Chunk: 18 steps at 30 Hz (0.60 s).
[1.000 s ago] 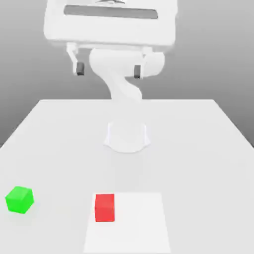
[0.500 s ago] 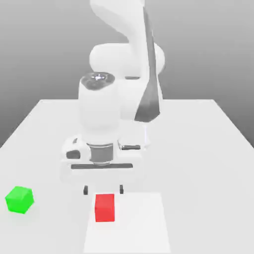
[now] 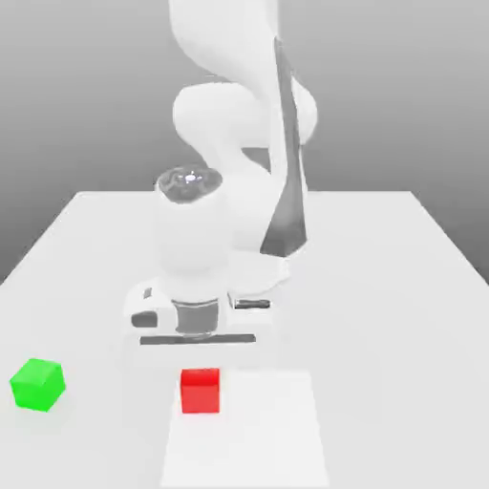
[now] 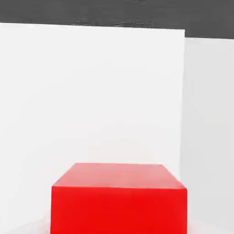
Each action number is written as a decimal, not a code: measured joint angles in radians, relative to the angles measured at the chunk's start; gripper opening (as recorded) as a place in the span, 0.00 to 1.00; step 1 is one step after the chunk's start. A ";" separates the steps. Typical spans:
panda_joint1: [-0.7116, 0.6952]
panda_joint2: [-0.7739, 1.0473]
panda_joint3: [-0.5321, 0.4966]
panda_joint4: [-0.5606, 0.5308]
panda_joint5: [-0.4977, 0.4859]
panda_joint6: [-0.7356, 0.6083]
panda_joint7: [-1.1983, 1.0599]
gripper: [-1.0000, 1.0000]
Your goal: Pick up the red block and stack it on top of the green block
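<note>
The gripper (image 3: 199,368) is down at the red block (image 3: 201,392), by the white sheet's far corner on the exterior view's left; I can't tell whether it's open or closed on it. Over near the table's (image 3: 382,287) edge on the exterior view's left sits the green block (image 3: 38,385), well apart.

Bright, diffuse light nearly whites out surfaces, leaving faint shadows in 2 views.
</note>
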State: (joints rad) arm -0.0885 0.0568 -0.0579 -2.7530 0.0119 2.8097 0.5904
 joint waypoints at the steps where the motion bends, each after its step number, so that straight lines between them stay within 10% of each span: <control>1: -0.031 -0.014 -0.014 0.008 -0.002 -0.023 0.005 0.00; 15: -0.404 0.134 -0.155 0.207 0.092 -0.079 0.007 0.00; 16: -0.413 0.169 -0.143 0.210 0.111 -0.047 -0.006 1.00; 18: -0.413 0.169 -0.143 0.210 0.111 -0.047 -0.006 1.00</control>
State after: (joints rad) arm -0.5015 0.2260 -0.2005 -2.5434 0.1232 2.7623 0.5840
